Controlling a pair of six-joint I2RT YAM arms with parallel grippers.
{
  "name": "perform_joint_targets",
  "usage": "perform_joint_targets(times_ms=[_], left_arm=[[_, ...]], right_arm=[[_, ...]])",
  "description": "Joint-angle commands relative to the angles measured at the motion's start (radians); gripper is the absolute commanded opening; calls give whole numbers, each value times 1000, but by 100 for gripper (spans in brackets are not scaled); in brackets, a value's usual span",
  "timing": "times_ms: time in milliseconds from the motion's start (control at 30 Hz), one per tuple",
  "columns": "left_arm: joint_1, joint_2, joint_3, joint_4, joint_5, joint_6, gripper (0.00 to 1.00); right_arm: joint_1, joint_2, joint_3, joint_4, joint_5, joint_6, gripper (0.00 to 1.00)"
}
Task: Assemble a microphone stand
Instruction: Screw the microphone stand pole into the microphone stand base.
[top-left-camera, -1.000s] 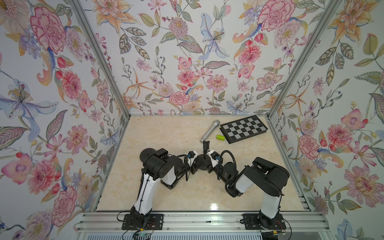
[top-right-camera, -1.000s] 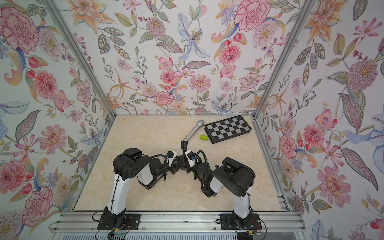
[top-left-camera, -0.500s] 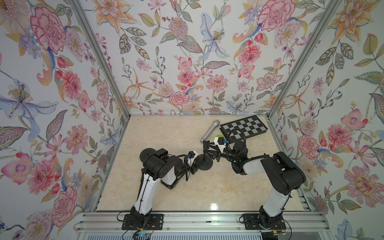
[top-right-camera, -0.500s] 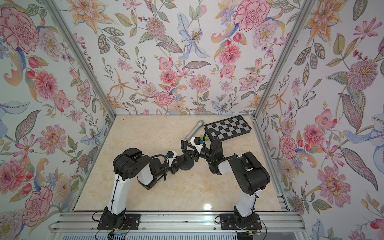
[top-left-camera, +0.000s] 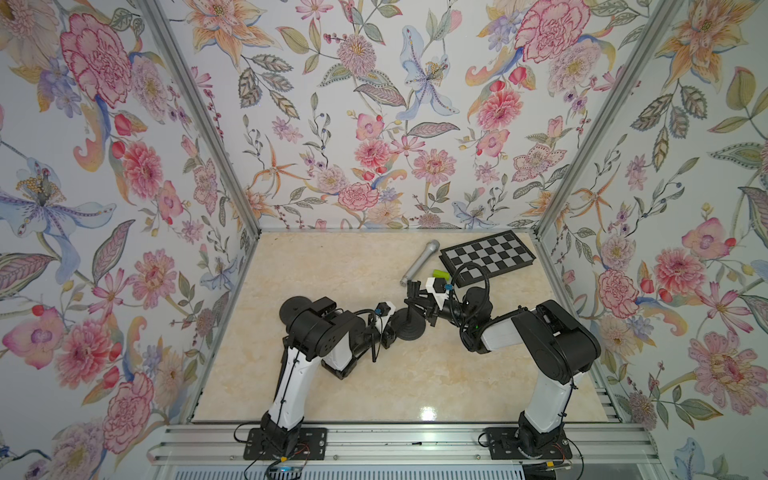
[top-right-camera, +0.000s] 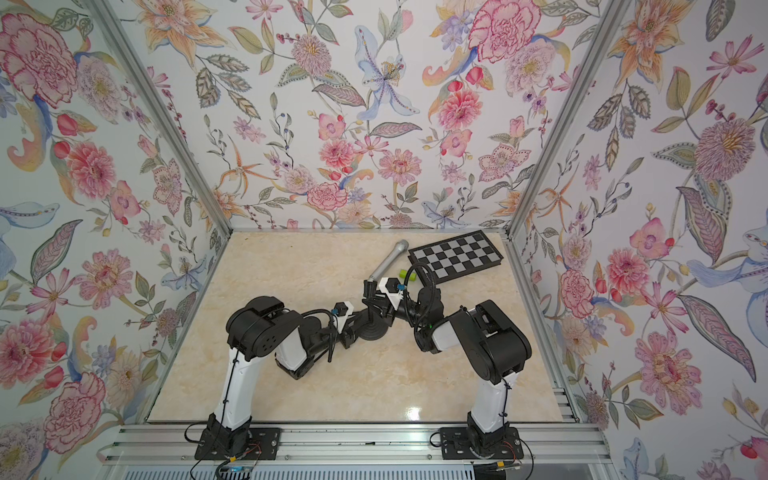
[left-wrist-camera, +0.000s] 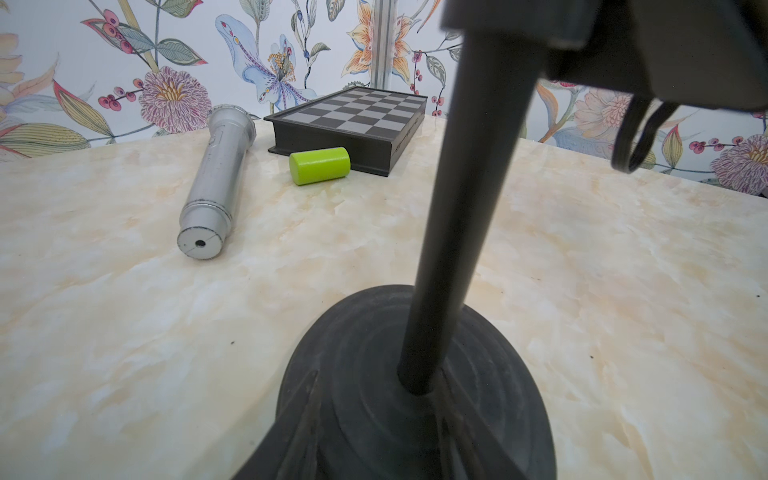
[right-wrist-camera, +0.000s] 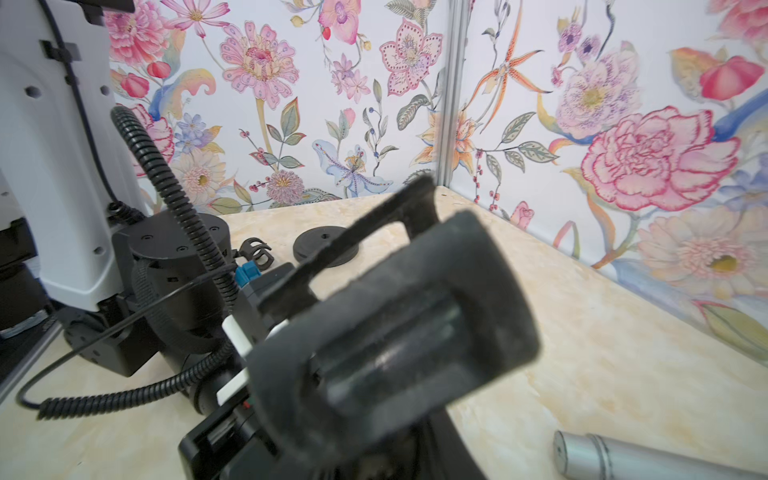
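The stand base (top-left-camera: 409, 329) sits on the tabletop (top-left-camera: 332, 266) about midway between the two arms, with the black pole (left-wrist-camera: 457, 208) rising from its centre. The left end effector (left-wrist-camera: 376, 386) comes in low, its fingers (left-wrist-camera: 305, 399) lying over the base on either side of the pole's foot, partly open and not gripping the stand base. The right end effector (top-left-camera: 419, 300) is up at the pole's top end, set around it; whether its jaws are clamped cannot be told. Farther back lies a silver microphone (top-left-camera: 419, 262), head toward the back wall, with a lime-green cylinder (top-left-camera: 440, 274) near it, just beside a closed chessboard (top-left-camera: 488, 257). In the right wrist view a black disc (right-wrist-camera: 326, 249) and a small black clip (right-wrist-camera: 255, 254) lie on the tabletop near the left arm.
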Motion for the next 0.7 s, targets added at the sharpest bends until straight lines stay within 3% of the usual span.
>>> perform_joint_targets(times_ms=[0,100,133,233,333,433,533,600,633,667], left_arm=[[-4,78,-47,229,-69,12,45],[2,79,-42,230,-71,10,45],[1,78,-45,229,-74,10,45],[1,78,-54,229,-83,8,44],[2,77,-50,230,-81,11,44],[3,71,-59,230,-89,12,44],[2,77,-55,230,-86,13,45],[3,74,-54,229,-85,16,44],[4,71,-58,229,-88,16,45],[3,69,-61,230,-91,14,45]], right_arm=[[142,0,-105,79,582,-9,0],[318,30,-84,48,1041,-54,0],[355,54,-75,58,1132,-33,0],[449,141,-43,91,1283,11,0],[522,200,-2,110,1370,-34,0],[525,201,-14,171,1328,-73,0],[471,156,-71,190,1091,-83,1],[399,108,-122,195,864,-59,40],[352,81,-145,191,739,-37,51],[300,60,-162,189,620,-20,55]])
